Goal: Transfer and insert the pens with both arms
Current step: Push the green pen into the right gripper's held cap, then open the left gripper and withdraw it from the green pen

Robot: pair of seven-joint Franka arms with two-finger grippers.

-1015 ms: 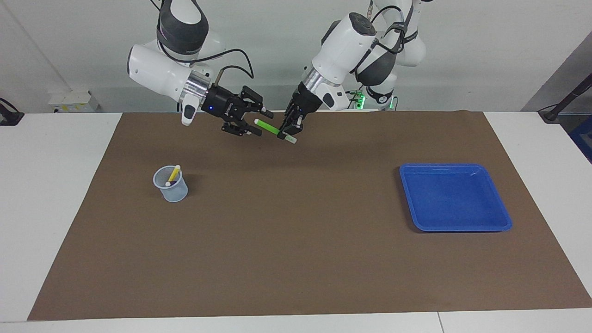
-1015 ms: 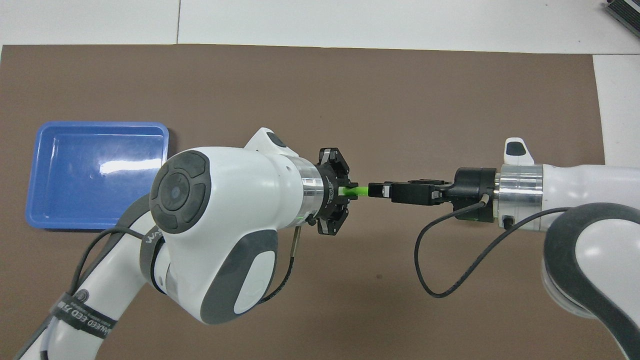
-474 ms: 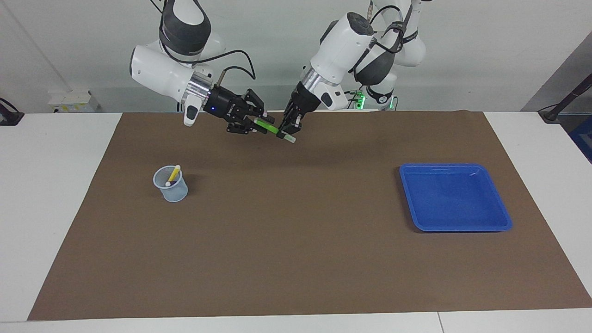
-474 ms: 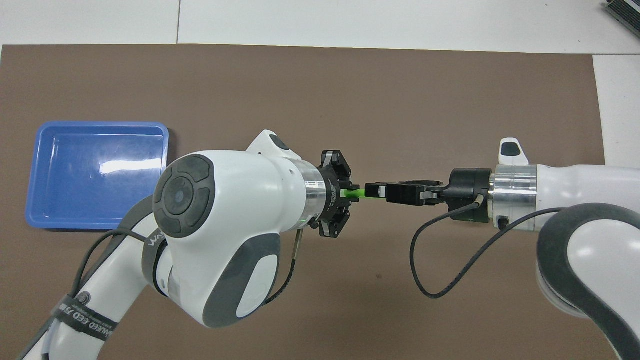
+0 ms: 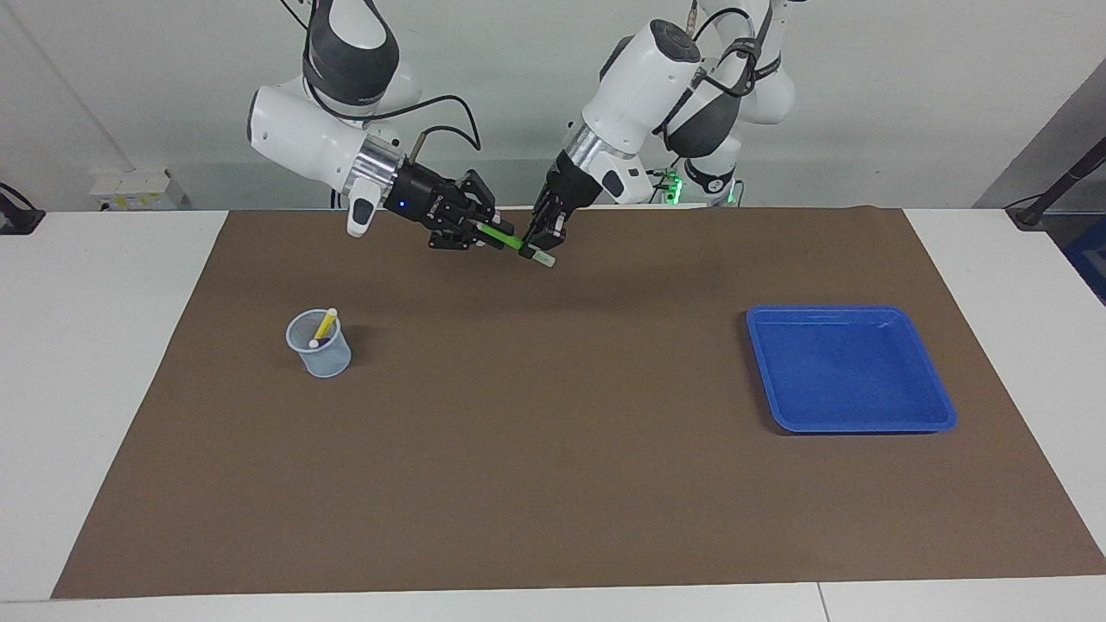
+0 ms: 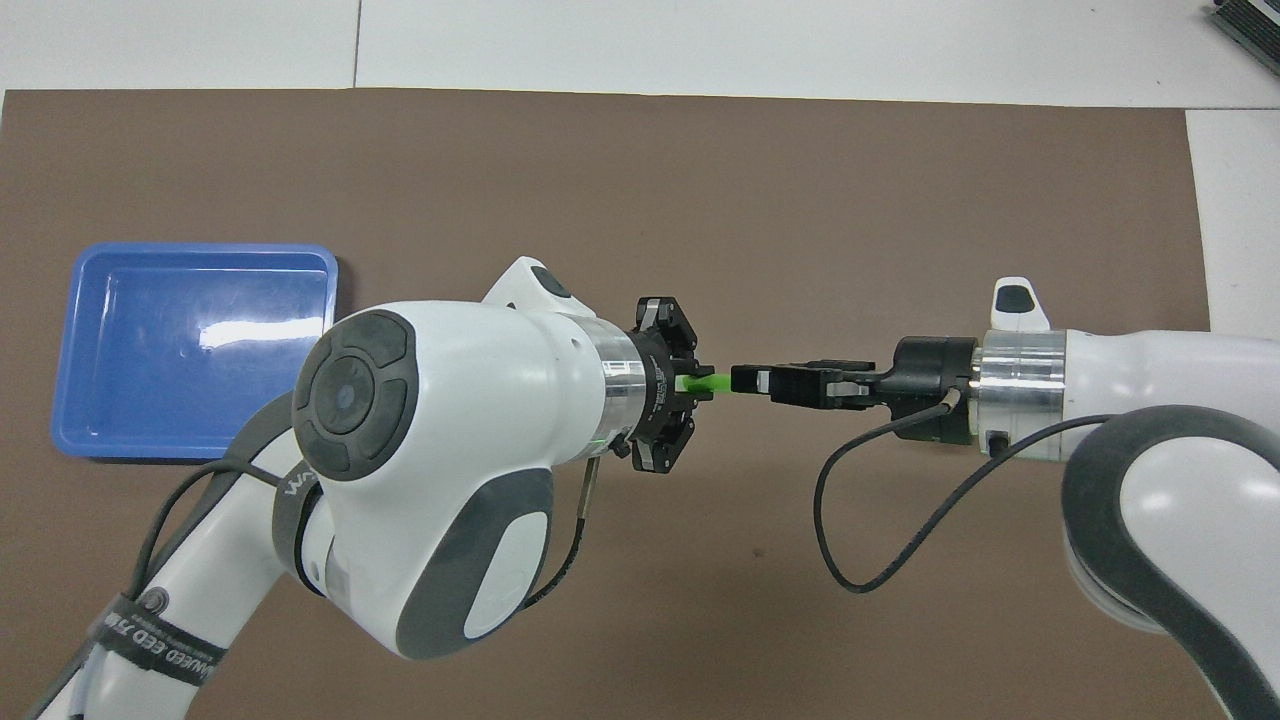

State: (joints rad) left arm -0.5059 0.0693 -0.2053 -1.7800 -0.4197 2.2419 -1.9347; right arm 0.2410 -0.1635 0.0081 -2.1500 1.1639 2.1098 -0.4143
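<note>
Matt brown mat, flat and paper-like, over a smooth white worktop. Glossy blue plastic on the tray, bright glare on its floor. Translucent pale plastic on the cup. Smooth glossy white shells, matt grey caps and brushed metal wrist rings on both arms.

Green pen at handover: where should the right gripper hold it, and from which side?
On the bare green barrel. The green pen hangs tilted over the mat, its whitish cap end in the left gripper, so only the other end is free. The right gripper is closing there, coming in along the pen from the right arm's end.
</note>
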